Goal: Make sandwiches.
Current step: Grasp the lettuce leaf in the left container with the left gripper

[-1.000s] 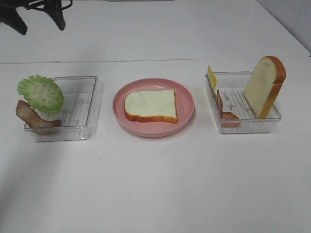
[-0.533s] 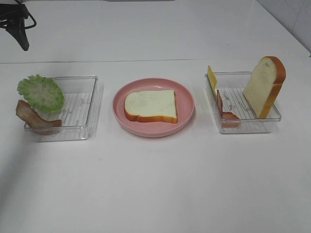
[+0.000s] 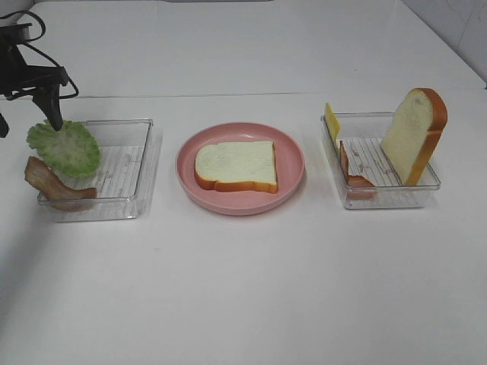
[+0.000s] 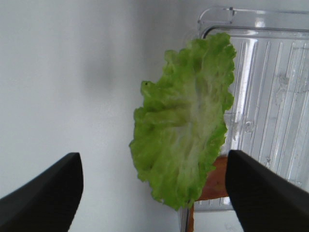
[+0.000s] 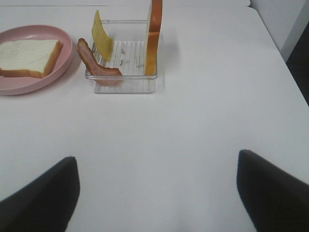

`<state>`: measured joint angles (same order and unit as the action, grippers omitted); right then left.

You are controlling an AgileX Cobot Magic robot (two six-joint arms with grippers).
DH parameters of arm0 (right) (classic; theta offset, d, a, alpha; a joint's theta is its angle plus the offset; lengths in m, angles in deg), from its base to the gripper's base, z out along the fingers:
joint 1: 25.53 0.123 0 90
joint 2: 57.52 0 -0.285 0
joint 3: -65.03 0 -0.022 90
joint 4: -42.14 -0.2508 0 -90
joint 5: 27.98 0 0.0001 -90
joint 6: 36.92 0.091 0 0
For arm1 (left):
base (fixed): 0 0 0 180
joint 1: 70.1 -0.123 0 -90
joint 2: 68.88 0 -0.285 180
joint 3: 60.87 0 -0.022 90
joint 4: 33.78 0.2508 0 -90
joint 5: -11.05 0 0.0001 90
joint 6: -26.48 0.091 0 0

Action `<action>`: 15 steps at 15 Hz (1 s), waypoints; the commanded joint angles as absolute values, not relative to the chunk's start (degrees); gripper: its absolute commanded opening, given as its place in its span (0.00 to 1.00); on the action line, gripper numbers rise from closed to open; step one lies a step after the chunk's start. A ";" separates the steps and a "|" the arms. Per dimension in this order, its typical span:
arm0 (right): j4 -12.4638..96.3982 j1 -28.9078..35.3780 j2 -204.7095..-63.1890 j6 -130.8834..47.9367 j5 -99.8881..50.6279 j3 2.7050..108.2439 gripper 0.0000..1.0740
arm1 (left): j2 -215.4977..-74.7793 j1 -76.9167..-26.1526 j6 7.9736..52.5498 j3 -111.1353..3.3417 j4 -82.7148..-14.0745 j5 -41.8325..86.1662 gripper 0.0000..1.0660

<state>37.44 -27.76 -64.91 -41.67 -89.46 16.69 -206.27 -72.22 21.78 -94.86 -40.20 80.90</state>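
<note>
One white bread slice (image 3: 236, 166) lies flat on the pink plate (image 3: 293, 163). A green lettuce leaf (image 3: 65, 148) leans on the left rim of the left tray (image 3: 122, 171), with a bacon strip (image 3: 53, 186) below it. My left gripper (image 3: 29, 125) hangs open just above the lettuce (image 4: 186, 121), one finger on each side and neither touching it. The right tray (image 3: 388, 194) holds an upright bread slice (image 3: 415, 135), a cheese square (image 3: 332, 122) and a bacon strip (image 3: 354, 171). My right gripper (image 5: 157, 193) is open over bare table, well short of that tray (image 5: 125, 82).
The white table's right edge (image 5: 270, 38) runs well to the right of the right tray. The pink plate (image 5: 58, 67) sits just left of that tray. A seam in the tabletop (image 3: 228, 95) runs behind the trays.
My left gripper has come down from the far left corner to just above the lettuce. Its jaws have narrowed slightly. Nothing else has moved.
</note>
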 commanded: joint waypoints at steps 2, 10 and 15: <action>37.33 -28.11 -64.16 -42.13 -88.83 16.69 0.77 | -207.88 -72.22 21.61 -94.52 -42.95 77.17 0.70; 37.33 -28.11 -64.16 -42.13 -88.83 16.69 0.77 | -210.05 -72.22 21.61 -94.52 -45.24 72.07 0.49; 37.33 -28.11 -64.16 -42.13 -88.83 16.69 0.77 | -210.05 -72.22 21.38 -94.52 -45.93 71.96 0.19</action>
<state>37.44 -27.76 -64.91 -41.67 -89.46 16.69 -210.00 -72.22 21.78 -94.86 -45.36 72.13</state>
